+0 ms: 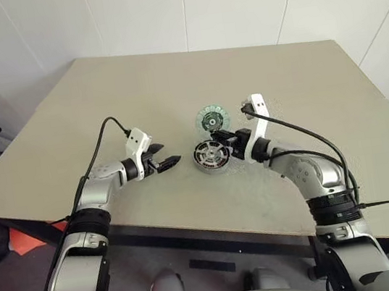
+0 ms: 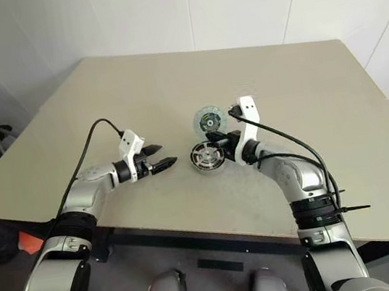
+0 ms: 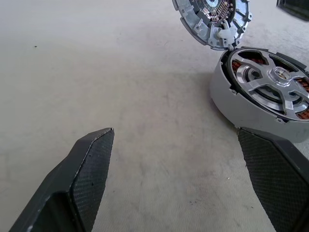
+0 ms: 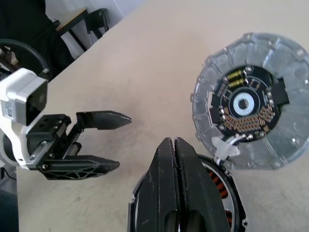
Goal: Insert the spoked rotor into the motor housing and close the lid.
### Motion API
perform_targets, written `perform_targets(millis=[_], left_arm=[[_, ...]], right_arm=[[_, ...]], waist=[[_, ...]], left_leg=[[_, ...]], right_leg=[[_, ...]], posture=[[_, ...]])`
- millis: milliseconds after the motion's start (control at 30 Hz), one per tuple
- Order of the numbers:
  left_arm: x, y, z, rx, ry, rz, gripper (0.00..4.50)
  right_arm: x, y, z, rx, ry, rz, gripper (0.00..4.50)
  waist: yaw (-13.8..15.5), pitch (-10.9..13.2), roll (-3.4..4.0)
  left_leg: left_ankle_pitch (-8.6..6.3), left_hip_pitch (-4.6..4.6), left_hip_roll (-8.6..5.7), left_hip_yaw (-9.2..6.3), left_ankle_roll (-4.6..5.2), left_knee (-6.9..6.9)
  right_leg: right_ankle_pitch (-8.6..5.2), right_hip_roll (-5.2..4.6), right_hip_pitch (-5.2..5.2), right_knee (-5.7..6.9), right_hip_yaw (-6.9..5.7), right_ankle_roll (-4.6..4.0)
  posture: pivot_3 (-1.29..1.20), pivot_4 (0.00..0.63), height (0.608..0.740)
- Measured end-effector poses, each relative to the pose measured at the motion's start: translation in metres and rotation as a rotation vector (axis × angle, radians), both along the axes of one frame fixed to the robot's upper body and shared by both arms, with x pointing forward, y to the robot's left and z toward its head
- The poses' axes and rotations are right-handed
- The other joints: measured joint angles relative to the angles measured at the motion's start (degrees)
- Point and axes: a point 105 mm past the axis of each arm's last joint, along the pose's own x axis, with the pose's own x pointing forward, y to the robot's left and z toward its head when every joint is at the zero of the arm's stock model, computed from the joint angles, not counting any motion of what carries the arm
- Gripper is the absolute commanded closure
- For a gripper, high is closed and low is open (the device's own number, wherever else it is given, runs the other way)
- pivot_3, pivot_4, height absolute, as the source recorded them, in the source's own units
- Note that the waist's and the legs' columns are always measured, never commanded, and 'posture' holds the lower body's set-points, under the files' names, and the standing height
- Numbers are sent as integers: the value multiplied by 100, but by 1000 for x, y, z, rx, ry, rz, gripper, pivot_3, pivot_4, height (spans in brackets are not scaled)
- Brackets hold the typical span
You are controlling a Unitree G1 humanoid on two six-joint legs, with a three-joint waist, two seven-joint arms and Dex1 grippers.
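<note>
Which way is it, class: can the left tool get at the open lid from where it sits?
Probably yes. The left tool is open, with bare table between it and the motor housing. The lid stands open just behind, uncovered; the shut right tool is over the housing, not the lid.

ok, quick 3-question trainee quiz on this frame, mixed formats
1. True or false: the rotor already sits in the housing.
2. The lid is: A) shut on the housing, B) open, beside the housing, C) held by the left gripper.
3. Which gripper has its fingers shut?

Key:
1. True; the silver spokes lie over the copper windings.
2. B; its circuit side shows and a wire joins it to the housing.
3. The right gripper; its fingers are pressed together over the housing. The left gripper's fingers are open.
</note>
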Motion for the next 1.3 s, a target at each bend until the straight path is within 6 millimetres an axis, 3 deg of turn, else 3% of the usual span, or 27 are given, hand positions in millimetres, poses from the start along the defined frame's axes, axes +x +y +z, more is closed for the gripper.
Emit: perform_targets(millis=[133, 200, 267, 600, 767, 933, 1033, 1100, 1233, 1300], left_arm=[[0, 0, 0, 0, 1, 0, 168], [0, 0, 0, 0, 1, 0, 168], [0, 0, 0, -1, 1, 0, 168], [0, 1, -1, 1, 2, 5, 168], [0, 1, -1, 0, 2, 5, 168], [0, 0, -1, -2, 1, 4, 168], [0, -5, 0, -13, 3, -5, 168], [1, -6, -1, -16, 6, -5, 168], [2, -16, 2, -33, -2, -23, 168], [2, -17, 3, -36, -4, -24, 168]], right_arm=[[2, 4, -2, 7, 11, 7, 4477], [4, 5, -17, 11, 63, -1, 4477], [7, 4, -45, -19, 138, -26, 4477], [8, 2, -44, -25, 118, -27, 4477], [7, -7, -14, -86, -26, 3, 4477], [-9, -16, 31, -395, -315, 209, 4477], [-29, -20, 28, -655, -398, 472, 3857], [-35, -24, 25, -799, -427, 620, 3194], [-35, -17, 37, -962, -545, 818, 1767], [-34, -11, 30, -1033, -580, 909, 1105]], waist=[[1, 0, 0], [-2, 0, -1], [-6, -1, -1], [-2, -3, -5], [7, -2, -5], [26, -1, -7], [42, 0, -8], [22, 1, -7], [-5, 2, -6], [-15, 2, -7]], left_leg=[[0, 0, -1, 0, 0, 1], [0, 0, 0, 0, 0, 2], [0, -1, -1, 0, 0, 2], [-1, 5, -1, -1, 1, 3], [-1, 0, -1, -1, 2, 3], [-2, 4, 1, -4, 4, 8], [-16, 7, 0, -6, 26, 16], [-23, 5, 3, -6, 38, 32], [-36, 0, 10, -6, 60, 73], [-44, -2, 9, -5, 73, 93]], right_leg=[[0, -1, 2, 0, 0, 0], [0, -1, 2, 0, 0, 0], [0, -1, 2, 0, -1, 0], [0, -1, 9, 0, 0, 0], [0, -1, 7, -2, 0, 0], [0, 0, 13, -2, 0, 1], [-1, -1, 21, -2, 0, 1], [0, 0, 20, 3, 1, 1], [0, 1, 19, 29, 0, -1], [0, 0, 20, 37, 3, -2]], posture=[[0, 0, 740], [0, 0, 740], [0, 0, 740], [0, 0, 740], [0, 0, 740], [0, 0, 740], [0, 0, 740], [0, 0, 740], [0, 0, 740], [0, 0, 740]])
